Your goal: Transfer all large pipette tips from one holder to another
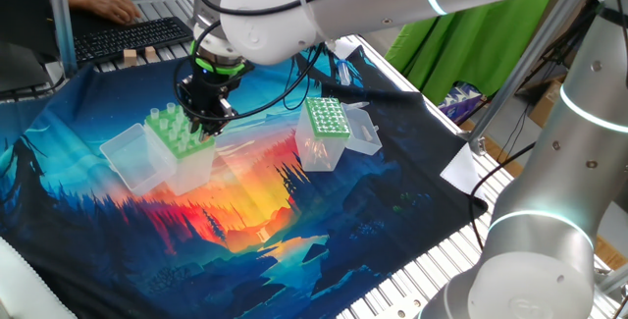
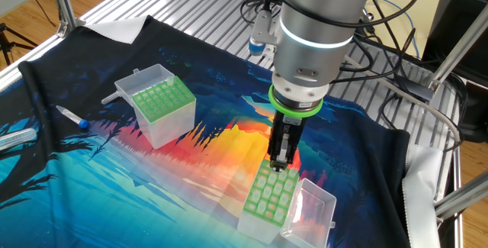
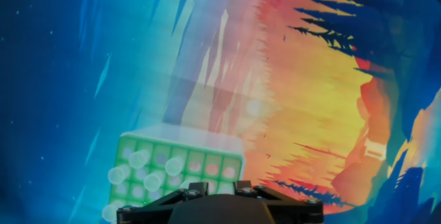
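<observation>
The holder with the light-green wide-holed top (image 1: 182, 142) (image 2: 268, 196) (image 3: 207, 156) stands on the printed cloth, its clear lid (image 1: 132, 157) (image 2: 311, 208) hinged open. Several large pipette tips (image 1: 167, 118) (image 3: 138, 159) stand in its holes, whitish round tops up. My gripper (image 1: 208, 115) (image 2: 280, 159) (image 3: 220, 187) hangs just above one edge of this holder, pointing down. Its jaws stand a little apart, and only the green grid shows in the gap. The narrower holder with the darker-green dotted top (image 1: 327, 118) (image 2: 162, 99) stands apart, with no tips sticking out.
A landscape-printed cloth (image 2: 91, 172) covers the table. A blue-capped tube (image 2: 72, 117) lies near one cloth edge, a white sheet (image 2: 122, 28) beyond it. A keyboard with a person's hand (image 1: 132, 32) is at the back. Cables (image 2: 396, 72) trail behind the arm.
</observation>
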Motion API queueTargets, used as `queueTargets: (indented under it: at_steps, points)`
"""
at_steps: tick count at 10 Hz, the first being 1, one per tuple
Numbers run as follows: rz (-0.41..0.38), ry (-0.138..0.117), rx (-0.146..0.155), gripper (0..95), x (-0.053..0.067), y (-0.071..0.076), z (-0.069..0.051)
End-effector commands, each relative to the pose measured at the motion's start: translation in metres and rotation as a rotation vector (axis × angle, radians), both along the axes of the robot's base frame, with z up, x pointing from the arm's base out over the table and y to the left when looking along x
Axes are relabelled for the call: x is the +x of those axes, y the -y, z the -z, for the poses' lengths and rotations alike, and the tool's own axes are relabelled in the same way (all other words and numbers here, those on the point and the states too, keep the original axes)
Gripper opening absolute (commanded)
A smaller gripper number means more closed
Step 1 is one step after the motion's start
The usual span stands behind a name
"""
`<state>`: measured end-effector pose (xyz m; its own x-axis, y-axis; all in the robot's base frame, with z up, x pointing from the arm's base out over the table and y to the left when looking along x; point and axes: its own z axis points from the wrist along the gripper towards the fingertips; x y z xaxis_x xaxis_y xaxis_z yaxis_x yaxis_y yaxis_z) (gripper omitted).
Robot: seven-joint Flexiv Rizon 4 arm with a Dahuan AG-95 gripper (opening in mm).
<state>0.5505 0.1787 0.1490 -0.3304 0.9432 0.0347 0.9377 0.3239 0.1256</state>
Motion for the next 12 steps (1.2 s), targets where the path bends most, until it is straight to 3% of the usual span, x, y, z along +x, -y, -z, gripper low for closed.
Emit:
queueTargets:
  at_steps: [1,4,5,12]
  points:
    - [-0.001,0.002,-0.001,19.0,-0.0001,0.0001,-0.0002]
    - [0.001,0.005,0.000,19.0,-0.0003,-0.0001,0.0003]
    - [0.002,0.005,0.001,0.0,-0.0003,-0.0002,0.0005]
    - [0.000,0.017,-0.004,0.0,-0.0003,-0.0007,0.0016]
